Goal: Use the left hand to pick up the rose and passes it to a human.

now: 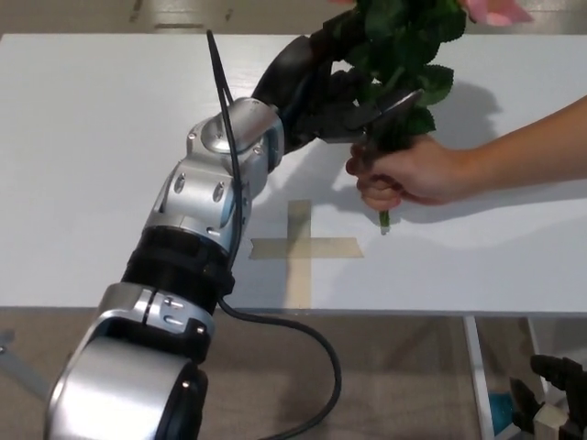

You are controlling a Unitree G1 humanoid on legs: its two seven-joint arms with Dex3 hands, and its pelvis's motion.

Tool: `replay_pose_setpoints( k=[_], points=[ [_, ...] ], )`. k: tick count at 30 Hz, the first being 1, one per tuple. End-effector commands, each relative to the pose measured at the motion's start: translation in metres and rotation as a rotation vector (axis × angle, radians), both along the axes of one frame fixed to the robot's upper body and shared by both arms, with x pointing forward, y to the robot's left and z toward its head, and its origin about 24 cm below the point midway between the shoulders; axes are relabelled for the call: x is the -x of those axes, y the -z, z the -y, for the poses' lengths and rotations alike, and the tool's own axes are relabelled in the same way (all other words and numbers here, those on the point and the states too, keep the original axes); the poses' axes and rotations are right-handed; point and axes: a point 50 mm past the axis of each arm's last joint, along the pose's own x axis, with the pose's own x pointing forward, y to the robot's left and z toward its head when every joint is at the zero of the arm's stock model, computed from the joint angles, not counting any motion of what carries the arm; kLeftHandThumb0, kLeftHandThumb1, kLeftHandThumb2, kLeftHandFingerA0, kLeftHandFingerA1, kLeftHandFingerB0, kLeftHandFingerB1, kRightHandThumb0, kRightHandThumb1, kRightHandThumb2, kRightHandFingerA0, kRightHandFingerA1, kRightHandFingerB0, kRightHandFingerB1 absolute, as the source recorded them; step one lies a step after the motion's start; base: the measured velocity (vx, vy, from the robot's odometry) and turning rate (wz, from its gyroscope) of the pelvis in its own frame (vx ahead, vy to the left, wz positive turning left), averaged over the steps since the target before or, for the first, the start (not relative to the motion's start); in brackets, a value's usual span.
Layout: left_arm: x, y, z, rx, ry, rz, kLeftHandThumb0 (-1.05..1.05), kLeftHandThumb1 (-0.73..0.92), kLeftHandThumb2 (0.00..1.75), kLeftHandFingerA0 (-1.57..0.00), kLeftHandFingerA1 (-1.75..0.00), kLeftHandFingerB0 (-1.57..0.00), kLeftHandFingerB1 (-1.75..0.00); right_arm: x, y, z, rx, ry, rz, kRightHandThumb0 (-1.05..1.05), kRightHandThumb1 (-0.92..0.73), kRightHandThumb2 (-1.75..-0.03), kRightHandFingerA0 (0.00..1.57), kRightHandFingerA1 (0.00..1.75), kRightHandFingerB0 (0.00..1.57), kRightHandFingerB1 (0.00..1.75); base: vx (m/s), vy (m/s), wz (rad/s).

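The rose [404,41] is a bunch of dark green leaves and stems, with a pink bloom [495,9] cut off by the top edge. It is held upright above the white table [92,137]. My left hand [326,87] reaches in from the lower left, and its black fingers [390,105] are open around the leaves and stems. A person's hand [413,174] comes in from the right and grips the same stems right below my fingers. The stem end [383,218] pokes out under that hand. My right hand [555,399] hangs low at the bottom right corner, holding nothing.
A cross of beige tape [303,246] lies on the table near its front edge, just below the rose. The person's forearm [532,151] stretches across the table's right side. A white table leg [477,376] stands below the front edge.
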Motion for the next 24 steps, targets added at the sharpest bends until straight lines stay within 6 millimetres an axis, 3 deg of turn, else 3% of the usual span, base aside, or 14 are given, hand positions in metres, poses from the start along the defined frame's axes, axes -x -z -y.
replay_pose_setpoints(
  k=[1,3,4,6,9,11,14,18,20,24],
  points=[
    [-0.002,-0.011,-0.008,-0.020,0.032,0.036,-0.82,0.50,0.56,0.00,0.00,0.00,0.00,0.001,0.000,0.004,-0.001,0.015,-0.018,-0.53,-0.78,-0.65,0.61,0.44,0.47,0.35,0.00,0.000,0.00],
    [-0.002,-0.012,-0.008,-0.020,0.033,0.036,-0.82,0.50,0.56,0.00,0.00,0.00,0.00,0.001,0.000,0.004,-0.001,0.015,-0.018,-0.53,-0.78,-0.65,0.61,0.44,0.47,0.35,0.00,0.000,0.00],
    [-0.003,-0.017,-0.034,-0.052,0.053,0.058,-0.78,0.49,0.56,0.00,0.00,0.00,0.00,0.002,0.002,0.002,-0.001,0.013,-0.021,-0.53,-0.78,-0.65,0.61,0.44,0.47,0.35,0.00,0.000,0.00],
    [-0.004,-0.020,-0.048,-0.072,0.058,0.065,-0.75,0.49,0.56,0.00,0.00,0.00,0.00,0.003,0.002,0.002,0.000,0.012,-0.023,-0.53,-0.78,-0.65,0.61,0.44,0.47,0.35,0.00,0.000,0.00],
    [-0.004,-0.021,-0.052,-0.077,0.064,0.064,-0.75,0.49,0.56,0.00,0.00,0.00,0.00,0.003,0.002,0.002,0.001,0.010,-0.023,-0.53,-0.78,-0.65,0.61,0.44,0.47,0.35,0.00,0.000,0.00],
    [-0.002,-0.029,-0.081,-0.112,0.056,0.068,-0.75,0.49,0.56,0.00,0.00,0.00,0.00,0.004,0.002,0.004,0.000,0.014,-0.025,-0.54,-0.78,-0.65,0.61,0.44,0.47,0.35,0.00,0.000,0.00],
    [0.002,-0.033,-0.104,-0.133,0.051,0.092,-0.74,0.49,0.56,0.00,0.00,0.00,0.00,0.005,0.003,0.003,0.001,0.015,-0.032,-0.53,-0.79,-0.65,0.61,0.44,0.47,0.35,0.00,0.000,0.00],
    [0.008,-0.033,-0.120,-0.145,0.046,0.102,-0.74,0.49,0.56,0.00,0.00,0.00,0.00,0.006,0.004,0.004,-0.001,0.016,-0.034,-0.53,-0.79,-0.65,0.61,0.44,0.47,0.35,0.00,0.000,0.00],
    [0.022,-0.032,-0.147,-0.154,0.034,0.117,-0.73,0.48,0.56,0.00,0.00,0.00,-0.01,0.009,0.006,0.003,-0.001,0.017,-0.040,-0.53,-0.79,-0.65,0.61,0.44,0.46,0.35,0.00,0.000,0.00],
    [0.030,-0.031,-0.154,-0.157,0.032,0.120,-0.72,0.48,0.55,0.00,0.00,0.00,-0.01,0.010,0.007,0.004,0.000,0.018,-0.043,-0.53,-0.78,-0.65,0.61,0.44,0.46,0.35,0.00,0.000,0.00]
  ],
)
